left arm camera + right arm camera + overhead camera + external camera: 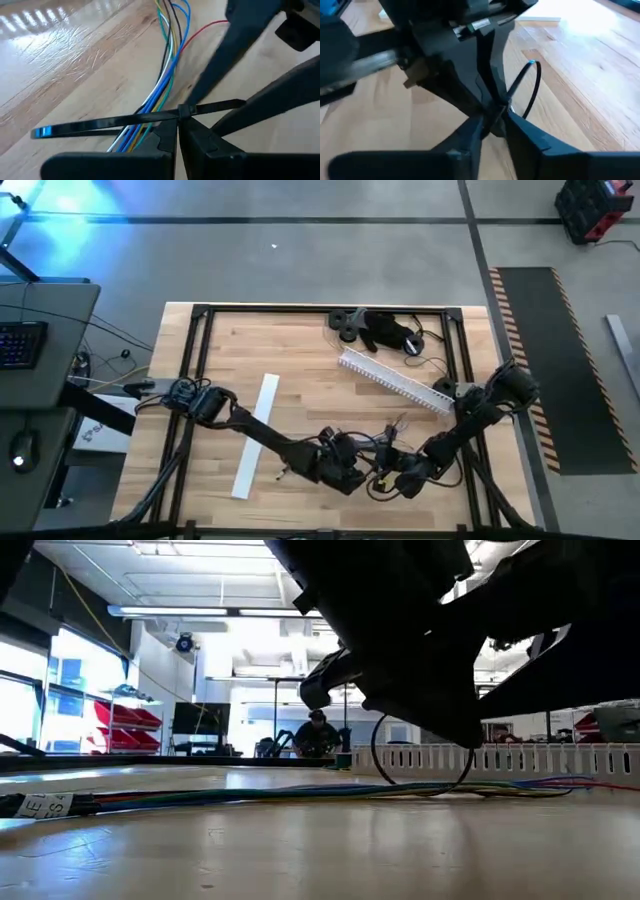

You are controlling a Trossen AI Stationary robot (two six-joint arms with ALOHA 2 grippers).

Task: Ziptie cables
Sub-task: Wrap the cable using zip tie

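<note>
Left hand (177, 137): low at the desk's near edge, fingers pressed together, pinching a black zip tie (125, 121) that crossed over the cables.
Right hand (492, 125): just beside the left one, fingers slightly open around the same tie, tips of both hands meeting.
Cables (167, 65): one slim coloured bundle lying flat on the desk (300, 360).
White strip (256, 435): flat, left of the hands.
Toothed rail (395, 380): farther back, right.

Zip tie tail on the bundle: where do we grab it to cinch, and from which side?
Probably the zip tie tail's free end, pinched across its flat faces, coming from the side beyond the cables. It sticks out straight there; the head is crowded by the left hand and right hand.
</note>
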